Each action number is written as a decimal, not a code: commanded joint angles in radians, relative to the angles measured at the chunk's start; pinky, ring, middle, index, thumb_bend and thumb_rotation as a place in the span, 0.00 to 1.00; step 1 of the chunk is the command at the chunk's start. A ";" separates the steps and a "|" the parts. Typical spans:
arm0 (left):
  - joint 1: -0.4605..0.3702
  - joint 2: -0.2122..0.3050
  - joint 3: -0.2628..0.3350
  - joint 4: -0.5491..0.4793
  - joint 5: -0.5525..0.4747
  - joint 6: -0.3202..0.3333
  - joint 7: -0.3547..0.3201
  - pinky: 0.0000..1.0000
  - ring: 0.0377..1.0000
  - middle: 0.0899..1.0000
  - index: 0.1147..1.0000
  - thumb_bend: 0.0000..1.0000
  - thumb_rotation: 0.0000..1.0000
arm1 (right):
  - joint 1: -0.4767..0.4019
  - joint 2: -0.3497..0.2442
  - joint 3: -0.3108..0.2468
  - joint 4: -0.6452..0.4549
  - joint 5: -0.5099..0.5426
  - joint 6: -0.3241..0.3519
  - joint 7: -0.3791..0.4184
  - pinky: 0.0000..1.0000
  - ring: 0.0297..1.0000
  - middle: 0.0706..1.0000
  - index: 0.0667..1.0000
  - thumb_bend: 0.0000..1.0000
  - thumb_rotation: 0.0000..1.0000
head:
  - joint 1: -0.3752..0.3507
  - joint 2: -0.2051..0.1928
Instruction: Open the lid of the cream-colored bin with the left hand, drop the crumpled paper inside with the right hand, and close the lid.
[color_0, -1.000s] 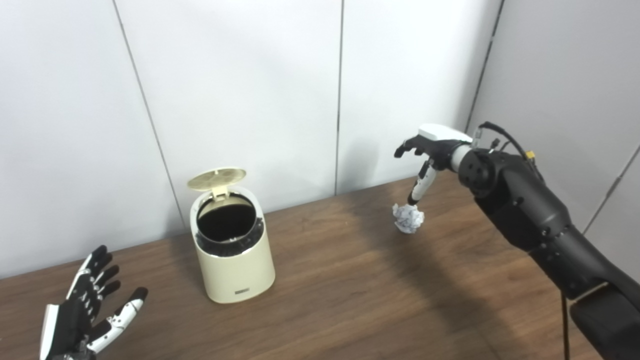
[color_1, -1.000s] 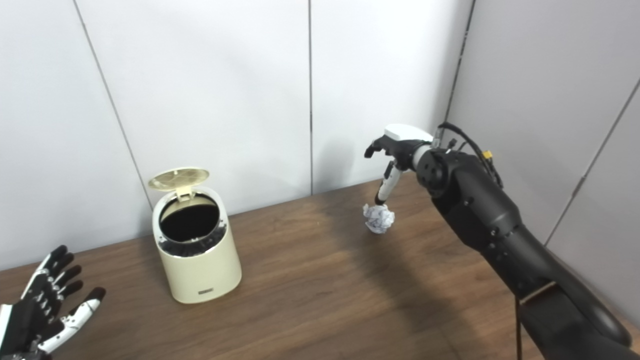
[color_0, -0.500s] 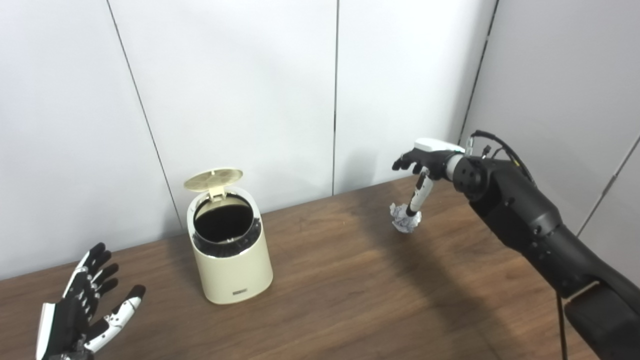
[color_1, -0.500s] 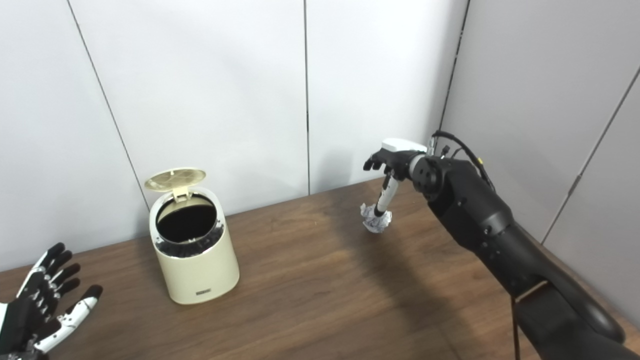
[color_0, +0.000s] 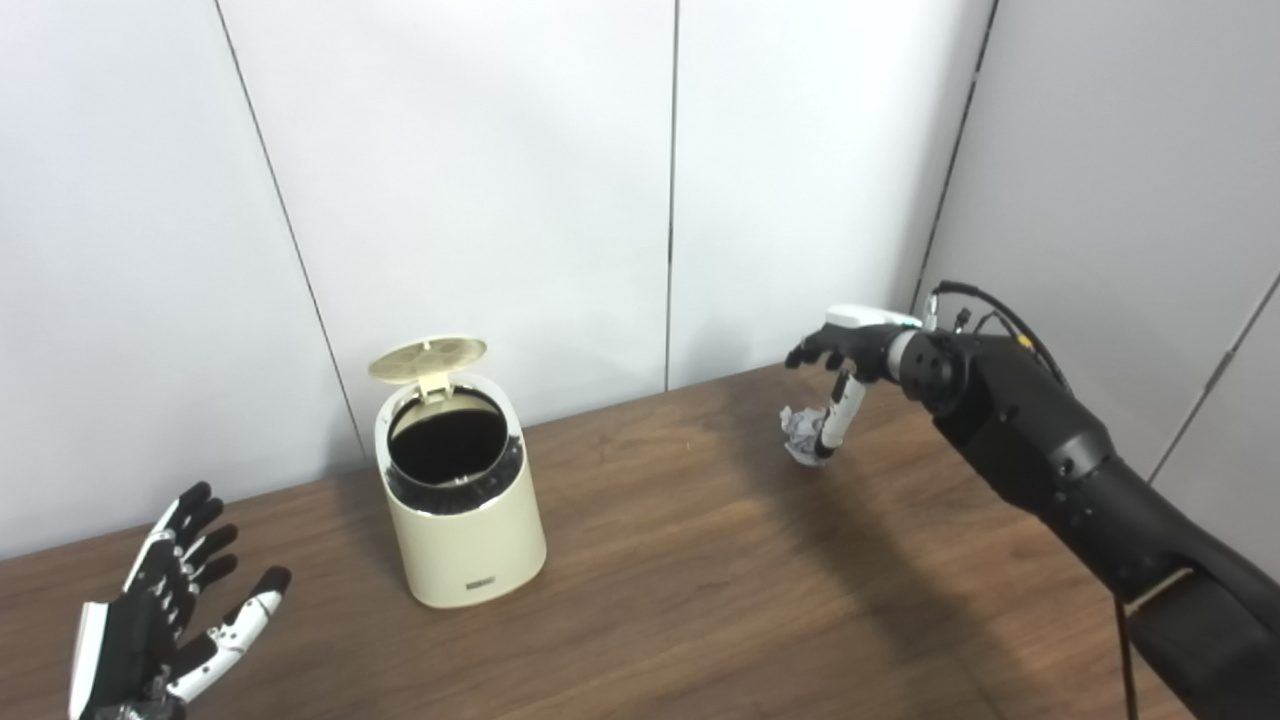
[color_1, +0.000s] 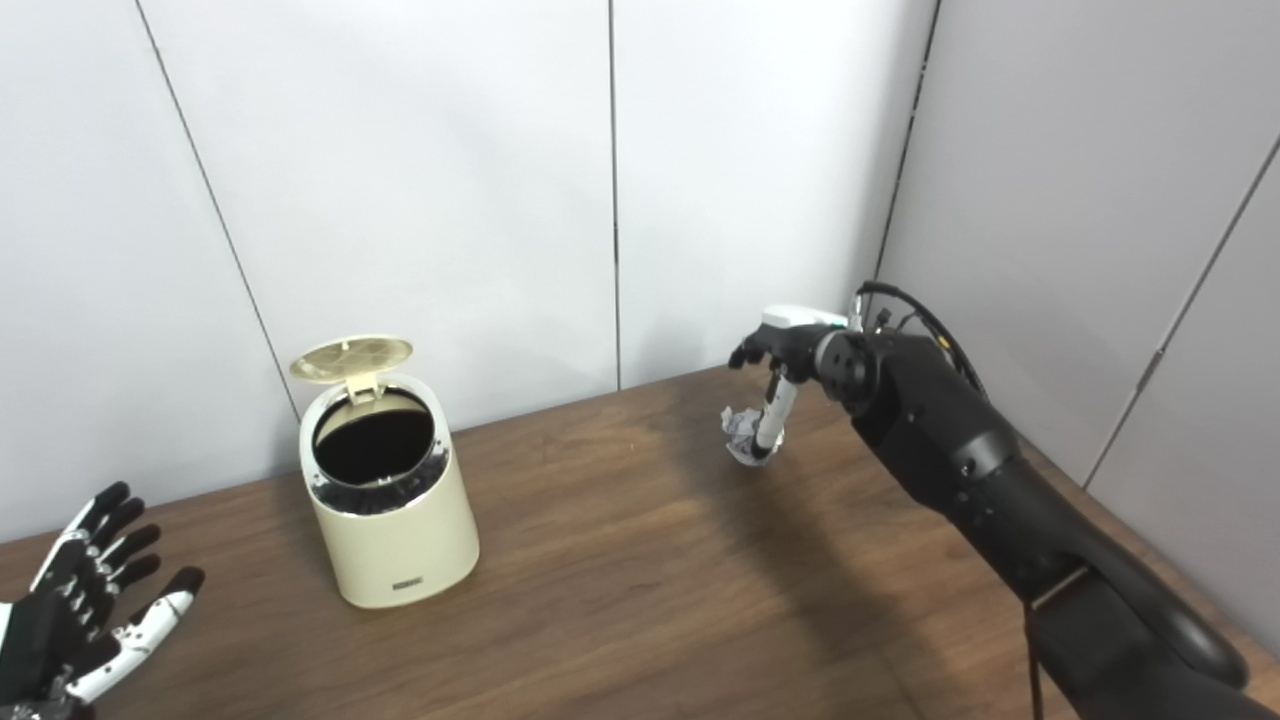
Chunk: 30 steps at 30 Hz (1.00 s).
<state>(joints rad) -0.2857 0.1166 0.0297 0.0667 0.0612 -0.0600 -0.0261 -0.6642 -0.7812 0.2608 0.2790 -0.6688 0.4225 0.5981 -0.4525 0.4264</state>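
Crumpled paper (color_0: 799, 432) sits on the table (color_0: 680, 600) at the far right, near the wall, and the right robot hand (color_0: 838, 372) is right on top of it, one finger (color_0: 832, 425) reaching down along its right side and touching it. Fingers aren't wrapped round it yet, so I'd call that robot hand unclenched and mid-grab, paper not lifted.

Cream-colored bin (color_0: 462, 498) stands well apart to the left, lid (color_0: 428, 359) already flipped up at the back, dark mouth wide open. So step one looks done and the pick-up is the step in hand.

Left robot hand (color_0: 165, 630) is down at the near left corner, fingers spread, holding nothing, just waiting.

Next move, I reckon: close the fingers round the ball, lift, carry it left across the table and let go over the opening. It's light and springy, so a loose pinch could flick it away.

View differences: the left eye view shows more of the left robot hand; the right eye view cuts it off at the edge but shows more of the right forearm (color_1: 960, 470).
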 joint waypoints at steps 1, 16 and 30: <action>-0.020 0.005 -0.001 -0.038 -0.003 -0.018 -0.001 0.83 0.85 0.90 0.95 0.52 0.06 | -0.034 -0.026 -0.006 -0.024 -0.002 -0.014 -0.013 0.72 0.84 0.87 0.82 0.81 0.10 | -0.001 0.001; -0.021 0.007 0.001 -0.028 -0.011 -0.028 -0.004 0.83 0.85 0.90 0.95 0.53 0.08 | -0.014 -0.017 -0.010 0.006 0.027 -0.049 -0.036 0.57 0.69 0.84 0.84 0.83 0.08 | 0.008 0.012; -0.018 0.009 0.000 -0.029 -0.006 -0.023 -0.004 0.83 0.85 0.90 0.94 0.54 0.08 | -0.009 -0.016 0.021 0.010 0.012 -0.056 -0.032 0.76 0.87 0.90 0.82 0.81 0.08 | 0.014 0.025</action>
<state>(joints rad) -0.2831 0.1168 0.0290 0.0660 0.0605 -0.0600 -0.0278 -0.6346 -0.7686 0.2895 0.3104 -0.6431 0.3830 0.5801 -0.4387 0.4510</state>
